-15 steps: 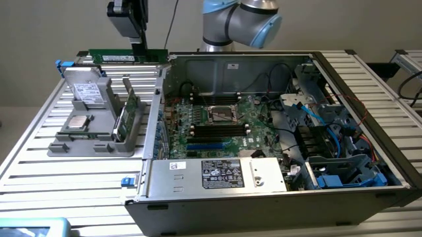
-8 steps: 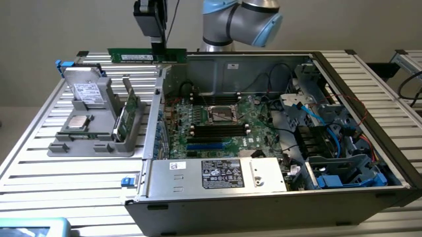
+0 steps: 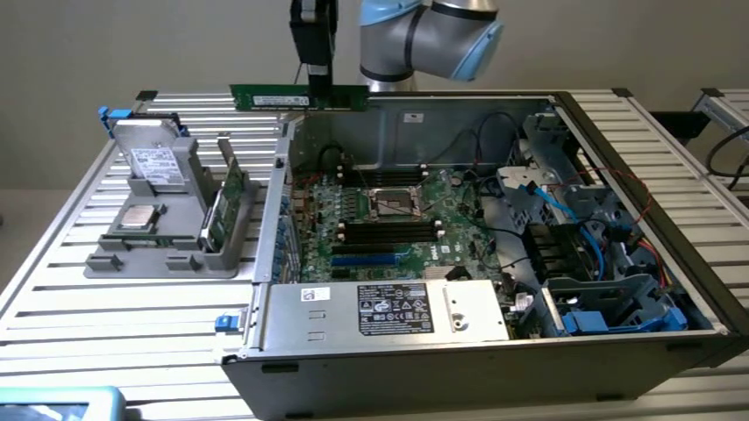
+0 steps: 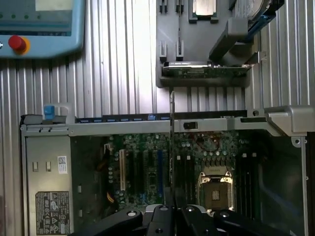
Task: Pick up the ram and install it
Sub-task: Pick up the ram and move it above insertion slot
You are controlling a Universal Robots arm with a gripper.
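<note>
**First voice:** What is being held, and where?

**Second voice:** The ram (image 3: 275,97) is gripped at its middle by the clenched claw (image 3: 318,88). It is held level in the air, high above the left side of the open computer case (image 3: 445,123). The case is laid on the slatted bench (image 3: 117,307).

**First voice:** Has it been fitted?

**Second voice:** Not yet. The memory slots (image 3: 387,231) on the motherboard (image 3: 451,197) are well apart from it, down inside the case.

**First voice:** What could go wrong?

**Second voice:** The case wall or the cables (image 3: 562,210) could be struck if the ram is lowered carelessly. If the stick is pressed in tilted or off the slot's line, contacts could be damaged. Since it is pinched only at the middle, it could also be twisted in the grip.
</note>
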